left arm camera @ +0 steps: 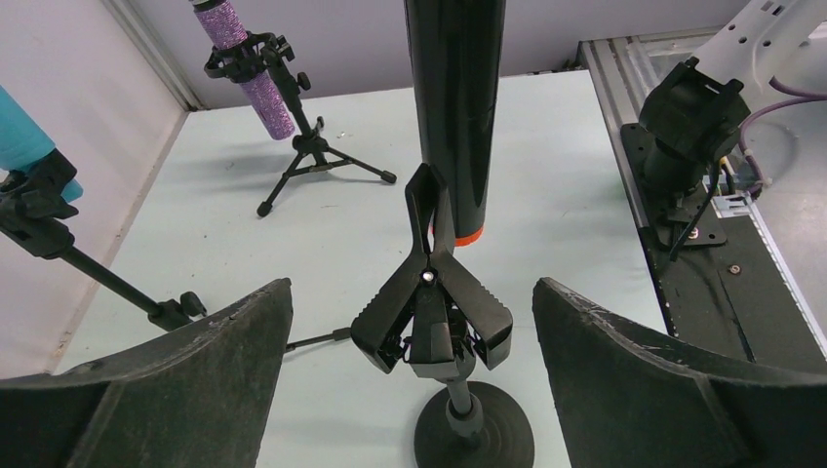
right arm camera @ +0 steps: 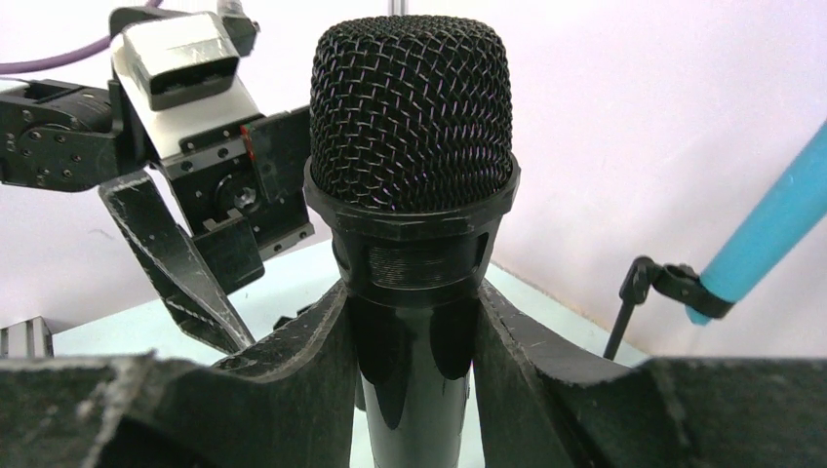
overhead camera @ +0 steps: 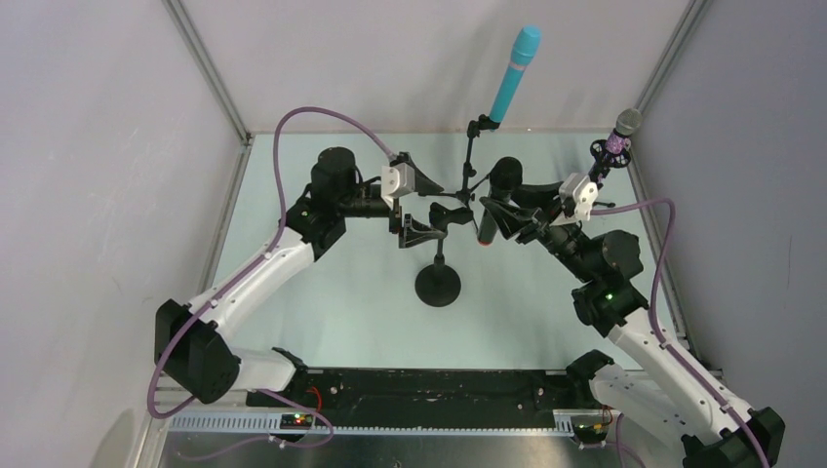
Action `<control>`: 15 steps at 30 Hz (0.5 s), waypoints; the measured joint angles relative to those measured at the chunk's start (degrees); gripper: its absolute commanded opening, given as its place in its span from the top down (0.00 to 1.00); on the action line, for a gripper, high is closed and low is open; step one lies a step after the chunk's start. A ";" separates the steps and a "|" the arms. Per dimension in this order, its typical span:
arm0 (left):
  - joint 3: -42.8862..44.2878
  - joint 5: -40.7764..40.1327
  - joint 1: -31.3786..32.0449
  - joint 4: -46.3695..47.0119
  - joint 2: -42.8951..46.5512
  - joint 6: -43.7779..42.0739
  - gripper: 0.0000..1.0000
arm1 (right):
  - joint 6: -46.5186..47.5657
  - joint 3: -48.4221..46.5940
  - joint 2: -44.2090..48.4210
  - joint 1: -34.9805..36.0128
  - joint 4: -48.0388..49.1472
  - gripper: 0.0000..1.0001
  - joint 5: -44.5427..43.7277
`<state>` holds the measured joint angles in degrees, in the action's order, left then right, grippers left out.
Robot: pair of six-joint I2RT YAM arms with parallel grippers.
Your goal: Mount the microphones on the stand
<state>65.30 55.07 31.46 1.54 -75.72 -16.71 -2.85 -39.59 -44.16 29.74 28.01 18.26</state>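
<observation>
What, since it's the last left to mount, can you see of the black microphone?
The black microphone has a glossy black barrel, a mesh head over a threaded collar, and an orange ring at its tail. The right gripper is shut on its barrel below the head. It points tail-down at the stand clip; whether they touch is unclear.

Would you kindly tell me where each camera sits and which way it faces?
Top external: above and behind the robot, looking down at the table; left arm and right arm show.
Left wrist: on the left arm, facing the stand clip through the open left pincer.
Right wrist: behind the right pincer, looking up the black microphone it grips.
Shared: both wrist views show the black microphone and the turquoise microphone.
</observation>
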 measured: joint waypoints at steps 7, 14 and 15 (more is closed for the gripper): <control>-0.07 0.26 -0.07 0.02 0.20 -0.33 0.07 | 1.44 -1.51 -2.03 1.79 2.47 1.00 -0.11; -0.07 0.66 -0.11 0.02 0.15 -0.31 0.07 | 1.68 -1.68 -2.78 2.34 3.13 1.00 -1.11; -0.07 0.66 -0.11 0.02 0.09 -0.31 0.07 | 1.92 -1.68 -2.78 2.34 3.15 1.00 -1.27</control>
<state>65.23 55.72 31.35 1.56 -75.64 -17.02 -0.93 -41.28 -46.94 32.08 31.16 16.99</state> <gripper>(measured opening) 0.934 0.445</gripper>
